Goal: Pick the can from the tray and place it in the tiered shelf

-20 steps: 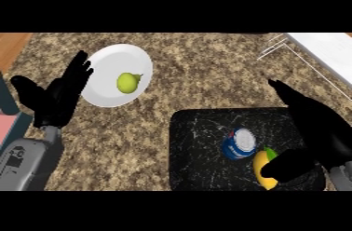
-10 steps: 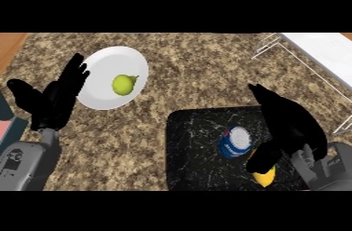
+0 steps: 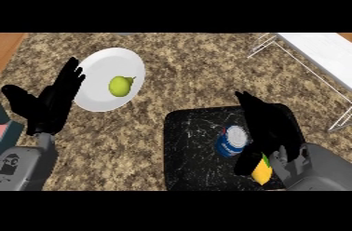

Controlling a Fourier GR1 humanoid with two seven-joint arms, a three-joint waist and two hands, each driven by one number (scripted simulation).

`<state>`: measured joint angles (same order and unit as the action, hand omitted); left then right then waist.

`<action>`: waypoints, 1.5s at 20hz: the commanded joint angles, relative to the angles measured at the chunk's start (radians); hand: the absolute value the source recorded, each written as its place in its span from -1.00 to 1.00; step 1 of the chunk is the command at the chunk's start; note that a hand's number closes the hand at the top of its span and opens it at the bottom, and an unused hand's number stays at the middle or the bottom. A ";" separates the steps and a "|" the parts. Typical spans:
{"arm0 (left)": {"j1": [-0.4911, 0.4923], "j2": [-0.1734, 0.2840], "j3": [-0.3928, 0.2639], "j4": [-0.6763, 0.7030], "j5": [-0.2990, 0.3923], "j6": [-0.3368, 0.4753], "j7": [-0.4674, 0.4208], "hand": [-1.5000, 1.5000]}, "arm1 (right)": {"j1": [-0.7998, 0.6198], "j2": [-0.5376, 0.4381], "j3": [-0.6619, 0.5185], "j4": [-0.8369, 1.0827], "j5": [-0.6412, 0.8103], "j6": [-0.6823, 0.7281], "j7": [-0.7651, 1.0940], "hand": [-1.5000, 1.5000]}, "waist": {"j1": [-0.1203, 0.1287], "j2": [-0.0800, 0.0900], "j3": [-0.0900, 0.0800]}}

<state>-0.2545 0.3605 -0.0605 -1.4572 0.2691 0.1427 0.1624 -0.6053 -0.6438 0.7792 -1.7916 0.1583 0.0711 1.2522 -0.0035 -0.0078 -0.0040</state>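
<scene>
1. The can (image 3: 232,140), blue with a pale top, stands upright on the black tray (image 3: 189,151), near the tray's middle.
2. The right hand (image 3: 269,127) is over the tray's right half, just beside the can on its right side; its fingers stretch up and away toward the tray's far edge, and a dark digit hangs down near the can's lower right.
3. Whether that hand touches the can is hard to say; the black hand blends into the black tray, though the fingers look straight rather than curled round anything.
4. A yellow fruit (image 3: 261,172) with a green patch lies on the tray just below the can, partly under the right wrist.
5. The left hand (image 3: 51,104) rests open at the view's left, fingers up and spread, overlapping the white plate's (image 3: 103,67) left rim.
6. A green pear (image 3: 120,85) sits on that plate.
7. The white wire tiered shelf (image 3: 309,57) stands at the upper right, well apart from the can.
</scene>
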 commanded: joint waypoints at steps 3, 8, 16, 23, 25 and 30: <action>0.007 0.034 0.036 -0.008 0.024 -0.043 0.015 0.00 | -0.014 0.086 -0.025 0.036 0.039 0.016 0.235 -1.00 | -0.002 0.002 0.001; 0.016 0.021 0.027 -0.035 0.005 -0.039 0.009 0.00 | 0.032 0.116 -0.019 0.079 0.094 0.015 0.210 -1.00 | 0.004 0.005 0.003; -0.020 -0.044 0.007 -0.028 -0.032 0.020 0.039 0.00 | 0.082 0.166 -0.052 0.075 0.154 0.037 0.190 -1.00 | -0.004 0.005 0.003; 0.051 -0.028 0.025 -0.055 -0.018 -0.037 0.021 0.00 | 0.159 0.270 -0.038 0.165 0.224 0.016 0.121 1.00 | 0.005 0.006 0.003; 0.042 -0.017 0.025 -0.099 -0.024 -0.027 0.053 0.00 | 0.148 0.292 -0.048 0.213 0.209 0.043 0.117 1.00 | 0.010 0.005 0.004; -0.026 -0.044 0.036 -0.006 -0.035 -0.044 0.039 0.00 | 0.136 0.272 -0.054 0.328 0.356 0.026 -0.108 1.00 | 0.004 0.010 0.004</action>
<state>-0.2459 0.3351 -0.0254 -1.5016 0.2409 0.1067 0.2017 -0.4697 -0.3977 0.7261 -1.5703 0.4437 0.0948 1.1268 0.0009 -0.0119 -0.0075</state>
